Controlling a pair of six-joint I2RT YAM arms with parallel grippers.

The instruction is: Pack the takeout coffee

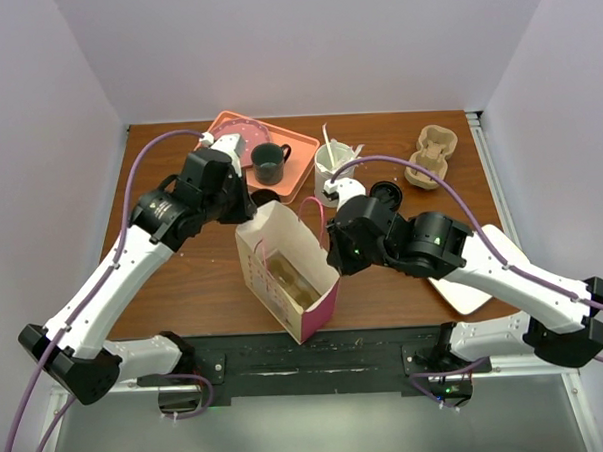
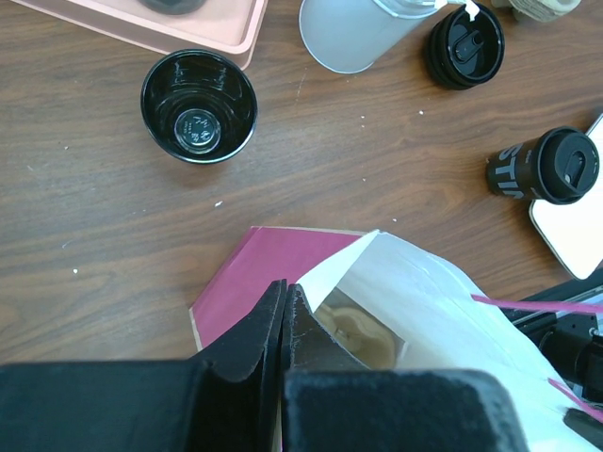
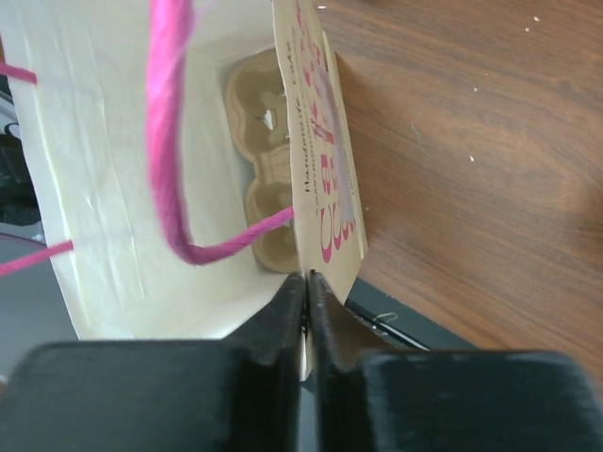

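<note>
The takeout coffee (image 2: 545, 167), a black cup with white lettering and a black lid, shows in the left wrist view on the table beside a white plate (image 2: 573, 229). In the top view my right arm hides it. A paper bag (image 1: 287, 272), pink outside and white inside, stands open at the table's near middle with a cardboard cup carrier (image 3: 264, 174) at its bottom. My left gripper (image 1: 246, 213) is shut on the bag's far left rim (image 2: 285, 287). My right gripper (image 1: 333, 253) is shut on the bag's right rim (image 3: 306, 280).
A plain black cup (image 2: 199, 105) stands open behind the bag. A loose black lid (image 2: 464, 45) lies by a white cup (image 1: 334, 165). A pink tray (image 1: 296, 146) holds a dark mug (image 1: 270, 163). A second cardboard carrier (image 1: 431, 155) sits far right.
</note>
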